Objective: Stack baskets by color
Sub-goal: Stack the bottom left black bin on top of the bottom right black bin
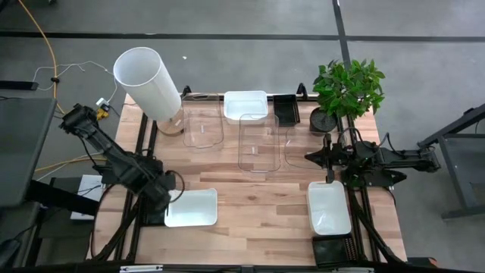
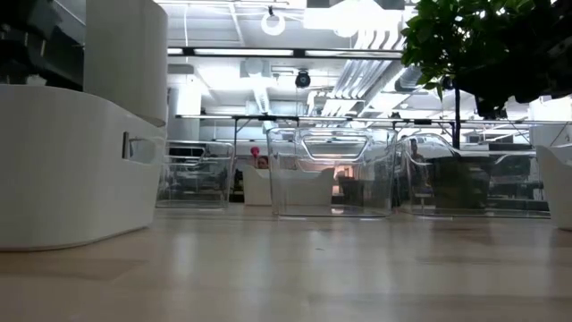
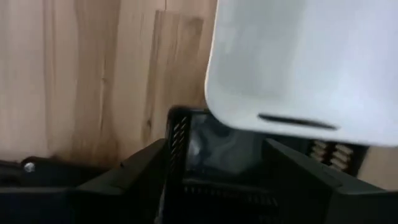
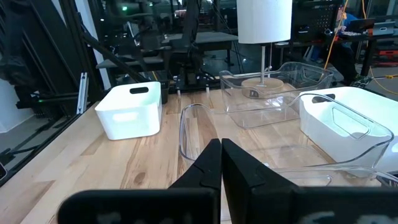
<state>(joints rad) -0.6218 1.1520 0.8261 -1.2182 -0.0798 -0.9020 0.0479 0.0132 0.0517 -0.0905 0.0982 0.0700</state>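
Across the wooden table [image 1: 258, 205] three white baskets [image 1: 192, 208], three clear baskets [image 1: 258, 141] and three black baskets [image 1: 286, 108] are counted. No writing is readable. Left gripper [image 1: 168, 203] is partly open at a black basket beside the near-left white one; right gripper [image 1: 328, 179] is closed, empty.

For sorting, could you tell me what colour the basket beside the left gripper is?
White basket; the high view shows it best.

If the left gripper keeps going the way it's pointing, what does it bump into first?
Probably the black slotted basket between the left gripper's open fingers, tucked under the near white basket; depth is hard to judge.
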